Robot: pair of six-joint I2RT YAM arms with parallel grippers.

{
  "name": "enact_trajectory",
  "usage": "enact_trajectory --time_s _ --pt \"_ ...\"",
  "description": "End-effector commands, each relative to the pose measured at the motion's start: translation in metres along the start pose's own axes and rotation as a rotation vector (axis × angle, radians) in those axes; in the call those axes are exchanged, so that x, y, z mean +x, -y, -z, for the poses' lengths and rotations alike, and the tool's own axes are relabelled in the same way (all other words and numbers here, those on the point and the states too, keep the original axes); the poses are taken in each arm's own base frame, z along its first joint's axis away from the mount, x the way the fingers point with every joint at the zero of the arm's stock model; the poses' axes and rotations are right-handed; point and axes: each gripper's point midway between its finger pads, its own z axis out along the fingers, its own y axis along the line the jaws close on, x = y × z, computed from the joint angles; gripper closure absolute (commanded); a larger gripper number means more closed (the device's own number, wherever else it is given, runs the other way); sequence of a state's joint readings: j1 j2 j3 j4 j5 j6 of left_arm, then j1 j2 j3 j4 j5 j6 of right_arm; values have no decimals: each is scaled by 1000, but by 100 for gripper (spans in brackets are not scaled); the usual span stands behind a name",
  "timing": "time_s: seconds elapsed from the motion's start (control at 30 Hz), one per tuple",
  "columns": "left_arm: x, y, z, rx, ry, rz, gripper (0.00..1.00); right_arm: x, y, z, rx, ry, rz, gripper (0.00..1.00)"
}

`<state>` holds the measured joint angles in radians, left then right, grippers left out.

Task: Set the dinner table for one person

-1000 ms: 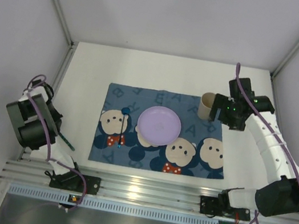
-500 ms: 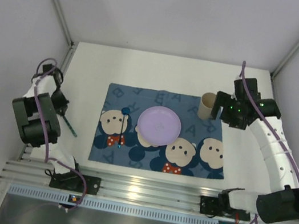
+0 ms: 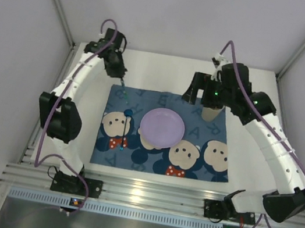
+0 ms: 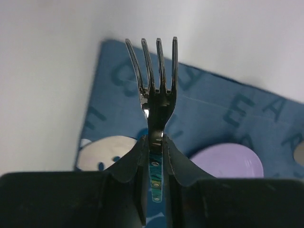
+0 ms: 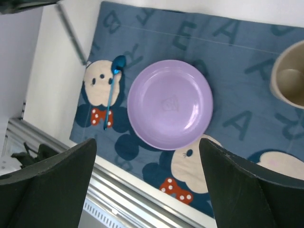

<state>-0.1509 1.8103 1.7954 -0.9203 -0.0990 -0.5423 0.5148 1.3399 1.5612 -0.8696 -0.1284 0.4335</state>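
Observation:
The white dinner table carries a blue mouse-print placemat. On the mat lie a purple plate and a blue spoon left of it. A beige cup stands at the mat's back right, partly under the right arm. My left gripper hovers over the mat's back left corner, shut on a dark fork with its tines pointing away. My right gripper is open and empty, high above the mat, with the plate, the spoon and the cup below it.
An aluminium rail runs along the table's near edge. White enclosure walls with metal posts close in the left, back and right. Bare tabletop shows to the left of the mat and behind it.
The left arm has swung from the table's near left side up to the mat's back left corner, carrying the fork. The right gripper has moved left, away from the cup.

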Motion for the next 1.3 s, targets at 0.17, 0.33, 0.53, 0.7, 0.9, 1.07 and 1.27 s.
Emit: enact_trajectory --time_s 0.17,0.33,0.53,0.7,0.9,1.07,1.27 --pt "85 147 43 301 -176 -112 100 10 -48 -49 -93 -9 49 11" --pt "94 178 71 414 -217 -116 100 31 -48 -78 -122 -34 64 11" --pt "96 184 93 472 -233 -84 100 55 -45 -92 -141 -48 32 12" --pt "105 189 101 514 -250 -81 100 59 -55 -104 -162 -56 32 14" --pt "109 192 106 546 -267 -75 100 64 -60 -118 -158 -72 35 42" --pt "113 191 103 548 -272 -82 100 71 -49 -121 -113 -84 38 96" --pt "119 188 95 538 -284 -105 88 67 -30 -95 -57 -43 32 100"
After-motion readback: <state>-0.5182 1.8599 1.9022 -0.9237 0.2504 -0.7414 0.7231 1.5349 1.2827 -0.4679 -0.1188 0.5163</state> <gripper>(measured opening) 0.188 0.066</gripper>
